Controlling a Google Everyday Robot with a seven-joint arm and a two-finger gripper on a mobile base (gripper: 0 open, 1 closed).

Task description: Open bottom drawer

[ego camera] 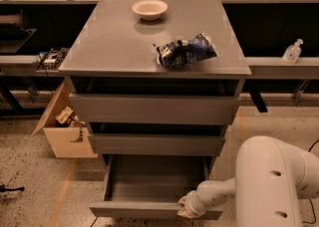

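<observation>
Matte grey bottom drawer (pixel 144 187), smooth pale plastic gripper (pixel 185 207) at its front rim, glossy crinkled bag (pixel 187 52)

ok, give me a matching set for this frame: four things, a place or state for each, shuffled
Things:
1. bottom drawer
2. white bowl
3. gripper
4. cardboard box

Places or states:
A. on the floor, left of the cabinet
B. at the right end of the bottom drawer's front panel
C. pulled out, grey interior showing
D. near the back edge of the cabinet top

Pairs: 1-C, 2-D, 3-B, 4-A
</observation>
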